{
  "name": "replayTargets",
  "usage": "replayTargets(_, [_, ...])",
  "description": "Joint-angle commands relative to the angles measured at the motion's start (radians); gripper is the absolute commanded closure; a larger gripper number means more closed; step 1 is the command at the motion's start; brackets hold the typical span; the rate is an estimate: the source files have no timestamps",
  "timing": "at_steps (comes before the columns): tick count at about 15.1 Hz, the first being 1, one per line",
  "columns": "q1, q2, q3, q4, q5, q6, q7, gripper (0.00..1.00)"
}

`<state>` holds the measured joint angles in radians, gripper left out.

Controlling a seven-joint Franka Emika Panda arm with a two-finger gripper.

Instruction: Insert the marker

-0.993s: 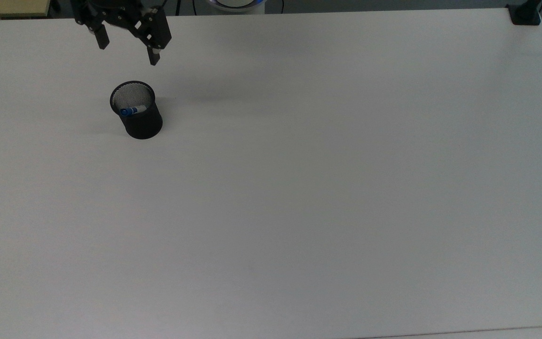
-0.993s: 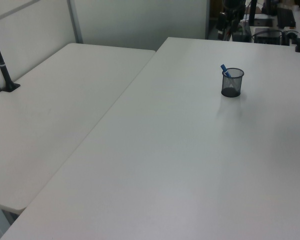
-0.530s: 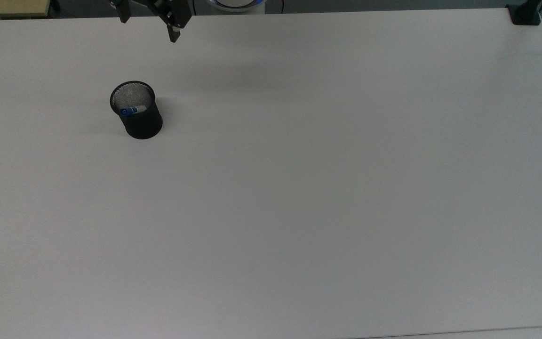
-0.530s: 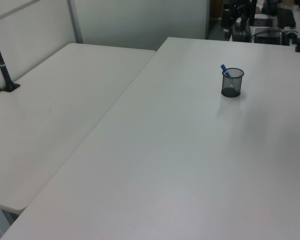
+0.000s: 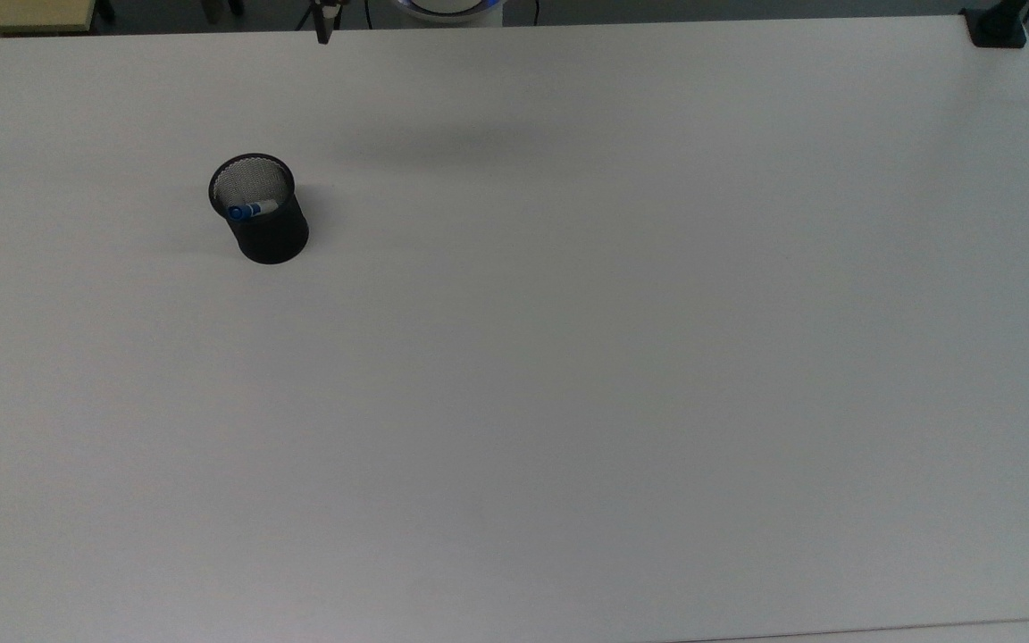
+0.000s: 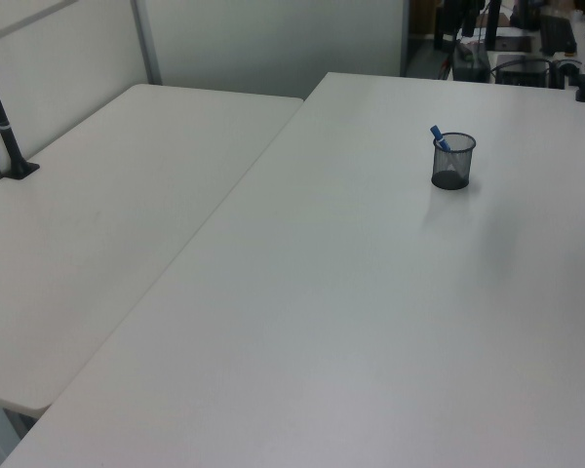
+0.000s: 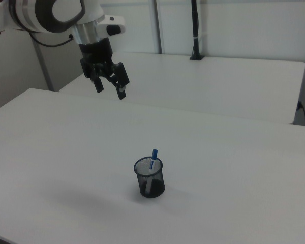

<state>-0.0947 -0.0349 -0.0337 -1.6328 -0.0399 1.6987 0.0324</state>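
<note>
The marker (image 7: pixel 153 158) stands inside the mesh cup (image 7: pixel 149 178) (blue cap up); the gripper (image 7: pixel 110 89), fingers spread and empty, hangs well above it; insertion looks done, nothing left but retreat

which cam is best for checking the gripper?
Right view: the whole gripper hangs open and empty, high above the mesh cup holding the marker. The top view catches just a fingertip at its upper edge.

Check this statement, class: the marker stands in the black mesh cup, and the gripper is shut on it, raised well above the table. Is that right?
Not quite. The marker does stand in the cup, but the gripper is open and holds nothing; the right view shows its fingers apart, raised well above the table and clear of the cup.
</note>
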Motion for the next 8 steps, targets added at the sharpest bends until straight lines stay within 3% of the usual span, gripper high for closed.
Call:
replayTargets(1, [0.058,-0.002,-0.023,-0.006,0.008,-0.010,0.102,0.00])
replayTargets(8, [0.058,-0.003,-0.025,-0.007,0.008,-0.014,0.083,0.00])
